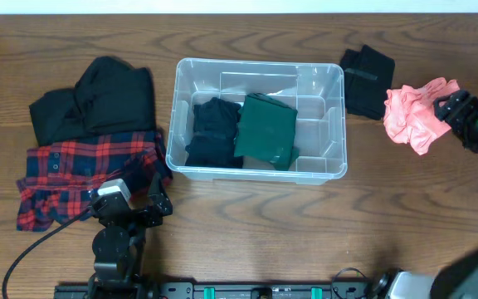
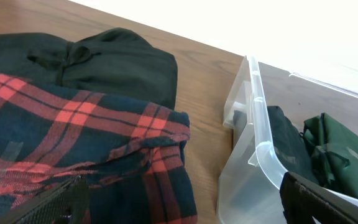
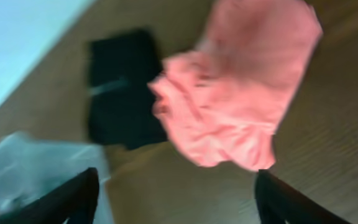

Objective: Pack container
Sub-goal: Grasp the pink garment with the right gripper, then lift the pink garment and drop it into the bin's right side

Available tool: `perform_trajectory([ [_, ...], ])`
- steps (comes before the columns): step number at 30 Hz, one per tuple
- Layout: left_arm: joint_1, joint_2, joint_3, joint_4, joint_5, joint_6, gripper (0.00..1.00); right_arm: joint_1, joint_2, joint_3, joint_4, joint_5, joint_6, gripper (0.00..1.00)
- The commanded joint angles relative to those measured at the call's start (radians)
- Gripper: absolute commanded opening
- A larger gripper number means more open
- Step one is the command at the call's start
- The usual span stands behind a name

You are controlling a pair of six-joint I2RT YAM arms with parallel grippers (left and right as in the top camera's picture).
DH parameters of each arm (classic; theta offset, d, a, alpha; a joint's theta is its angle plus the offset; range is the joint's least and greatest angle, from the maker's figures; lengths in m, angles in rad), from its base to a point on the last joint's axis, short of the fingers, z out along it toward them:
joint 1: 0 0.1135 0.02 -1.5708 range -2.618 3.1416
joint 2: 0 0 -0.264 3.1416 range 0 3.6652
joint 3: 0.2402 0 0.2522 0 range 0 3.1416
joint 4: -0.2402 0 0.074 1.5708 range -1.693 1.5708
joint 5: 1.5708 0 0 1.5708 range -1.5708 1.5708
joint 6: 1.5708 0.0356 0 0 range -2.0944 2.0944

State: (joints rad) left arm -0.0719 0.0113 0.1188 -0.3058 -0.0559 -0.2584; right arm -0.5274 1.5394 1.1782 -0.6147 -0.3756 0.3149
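Note:
The clear plastic container (image 1: pixel 256 116) stands mid-table and holds a folded black garment (image 1: pixel 214 131) and a folded dark green garment (image 1: pixel 265 129). Its corner shows in the left wrist view (image 2: pixel 260 149). My left gripper (image 1: pixel 152 203) is open and empty at the front left, over the edge of a red plaid shirt (image 1: pixel 81 170), next to the container's near left corner. My right gripper (image 1: pixel 455 108) is open and empty at the far right, beside a crumpled pink garment (image 1: pixel 417 115). In the blurred right wrist view the pink garment (image 3: pixel 241 93) lies ahead of the fingers.
A black hoodie (image 1: pixel 98 100) lies at the left behind the plaid shirt. A small folded black garment (image 1: pixel 365 81) lies right of the container, also in the right wrist view (image 3: pixel 120 87). The table's far edge runs along the top.

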Motion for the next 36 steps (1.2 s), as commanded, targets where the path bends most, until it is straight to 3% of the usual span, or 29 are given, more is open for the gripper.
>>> perform_trajectory([
  [1, 0.003, 0.000, -0.024, -0.006, -0.004, 0.002, 0.98, -0.048, 0.137, 0.000, 0.057, -0.039, 0.022, 0.79],
  [10, 0.003, 0.000, -0.024, -0.006, -0.004, 0.002, 0.98, -0.133, 0.414, 0.000, 0.209, -0.132, 0.048, 0.80],
  [17, 0.003, 0.000, -0.024, -0.006, -0.004, 0.002, 0.98, -0.131, 0.518, 0.000, 0.307, -0.224, 0.057, 0.77],
  [28, 0.003, 0.000, -0.024, -0.006, -0.004, 0.002, 0.98, -0.130, 0.642, 0.000, 0.331, -0.196, 0.080, 0.49],
  [33, 0.003, 0.000, -0.024, -0.006, -0.004, 0.002, 0.98, -0.130, 0.644, 0.000, 0.320, -0.197, 0.080, 0.22],
  [36, 0.003, 0.000, -0.024, -0.006, -0.004, 0.002, 0.98, -0.134, 0.636, 0.000, 0.286, -0.198, 0.081, 0.12],
])
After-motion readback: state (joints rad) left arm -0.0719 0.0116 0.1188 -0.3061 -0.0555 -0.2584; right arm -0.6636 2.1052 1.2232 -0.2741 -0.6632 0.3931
